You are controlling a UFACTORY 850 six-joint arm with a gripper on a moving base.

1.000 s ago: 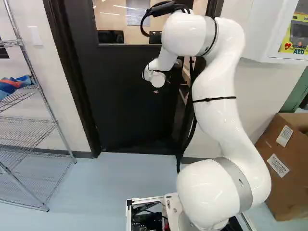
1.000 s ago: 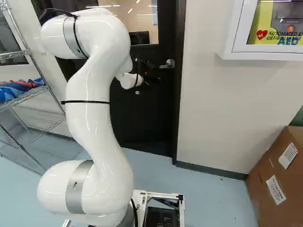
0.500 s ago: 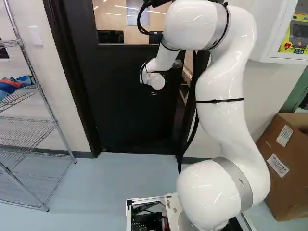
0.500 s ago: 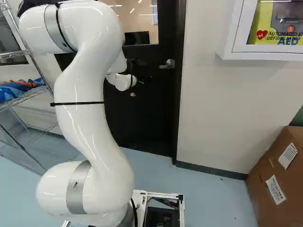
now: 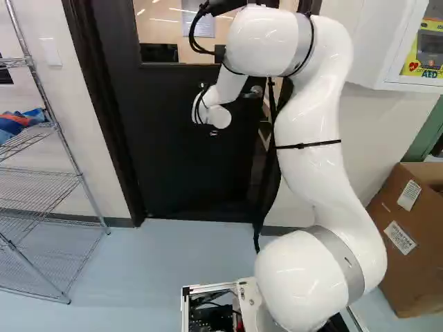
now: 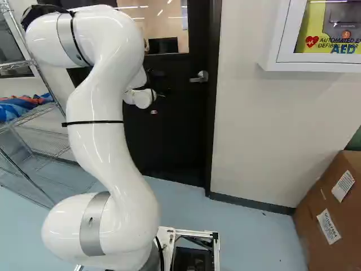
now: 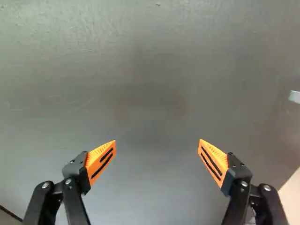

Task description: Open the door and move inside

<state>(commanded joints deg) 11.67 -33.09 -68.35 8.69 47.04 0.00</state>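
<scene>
The flat black door with a window in its upper half (image 6: pixel 172 127) stands straight ahead of your base. It looks ajar, since the left base view shows a lit strip (image 5: pixel 264 128) between its handle side and the dark frame (image 6: pixel 215 113). The silver lever handle (image 6: pixel 199 77) sits near that side, off beside your black gripper with 2 orange-padded fingers (image 7: pixel 157 140). The claw is spread wide, nothing between its 2 pads, facing bare door; you can't tell whether it touches.

The step in hand seems to be pushing the door inward. Press square to the panel, toward the handle side for leverage, and swing the white arm (image 6: pixel 110 130) along the door's arc so the pads don't skid. Ease the base ahead with it, keeping the elbow off the frame.
</scene>
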